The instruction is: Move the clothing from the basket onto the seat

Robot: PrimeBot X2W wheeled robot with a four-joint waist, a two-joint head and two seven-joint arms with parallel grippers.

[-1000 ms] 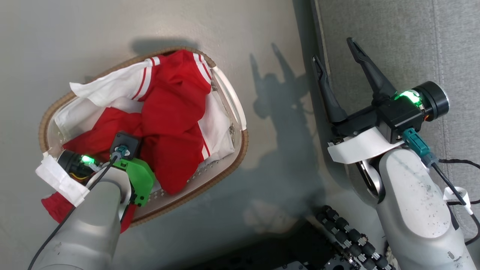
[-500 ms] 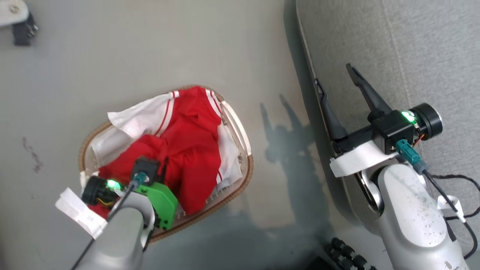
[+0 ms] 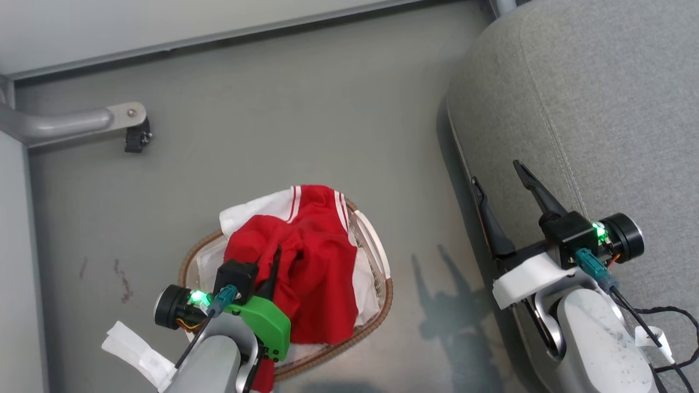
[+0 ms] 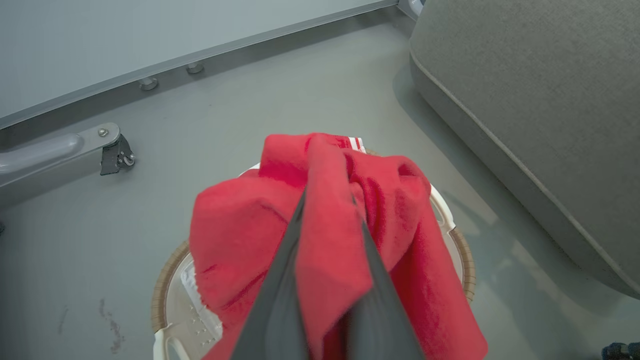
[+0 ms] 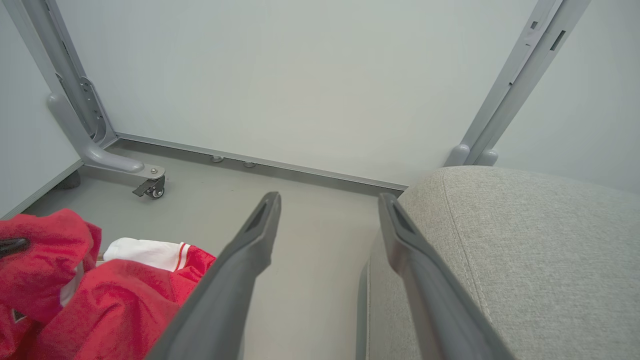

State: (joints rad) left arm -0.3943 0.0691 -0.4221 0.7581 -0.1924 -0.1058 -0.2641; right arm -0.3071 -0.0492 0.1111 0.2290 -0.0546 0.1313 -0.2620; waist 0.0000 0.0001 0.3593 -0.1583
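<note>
The clothing (image 3: 317, 256) is a red garment with white striped trim, bunched up and hanging partly over the basket (image 3: 377, 311), whose brown rim shows on the floor. My left gripper (image 3: 274, 255) is shut on a fold of the red cloth, held up above the basket. In the left wrist view the clothing (image 4: 330, 240) drapes over both fingers of the left gripper (image 4: 327, 200), with the basket (image 4: 167, 280) below. My right gripper (image 3: 495, 172) stands open with nothing in it over the edge of the grey seat (image 3: 590, 109). The right wrist view has the right gripper (image 5: 330, 199), seat (image 5: 525, 250) and clothing (image 5: 100, 300).
A grey metal frame leg with a caster (image 3: 128, 125) stands on the floor at the far left, by the wall's baseboard (image 3: 218, 38). Black cables (image 3: 666, 316) lie on the seat behind my right arm. Bare grey floor (image 3: 338, 136) separates basket and seat.
The head camera has pulled back and shifted, so the basket looks smaller and lower. My left gripper has raised a bunch of red cloth above the basket. The right gripper stays open.
</note>
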